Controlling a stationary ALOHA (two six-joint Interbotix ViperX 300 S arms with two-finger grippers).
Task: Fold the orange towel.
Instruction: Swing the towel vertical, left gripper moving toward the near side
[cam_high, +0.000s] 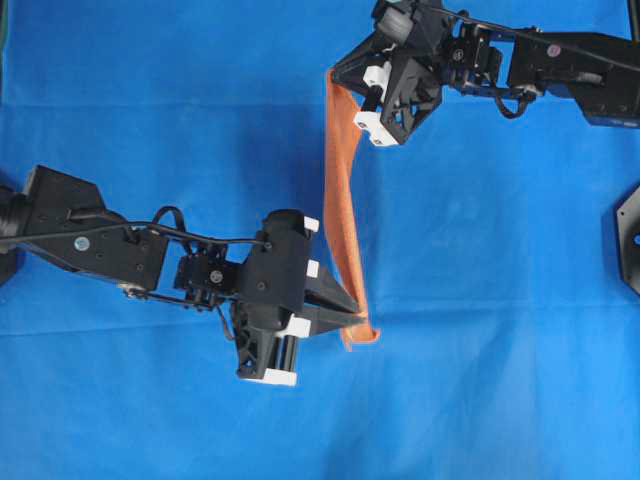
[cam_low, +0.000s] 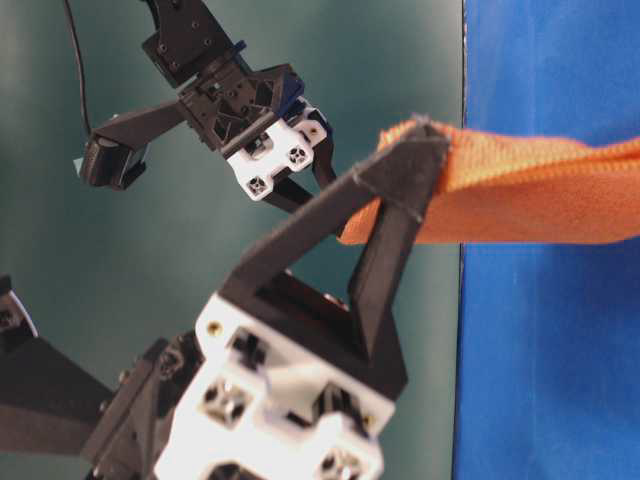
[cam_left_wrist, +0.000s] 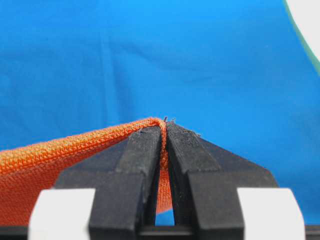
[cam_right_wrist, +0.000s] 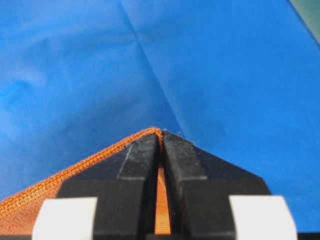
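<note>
I have the bright orange terry-cloth towel (cam_high: 342, 205) stretched in the air above the blue cloth (cam_high: 150, 90), a corner pinched in my left gripper (cam_high: 357, 313) and another in my right gripper (cam_high: 336, 72). Each bite catches only the hem, so I worry that pulling the arms further apart could tug a corner free and drop it.

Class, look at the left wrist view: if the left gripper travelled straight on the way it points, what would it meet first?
Probably only the blue cloth. Nothing else lies ahead of the left gripper, shut on the orange towel; depth is unclear.

Light: bright, even; soft shadows cast on blue cloth (cam_high: 150, 110).
Focus: table-level foreground blurred; wrist views softened at bottom edge.
</note>
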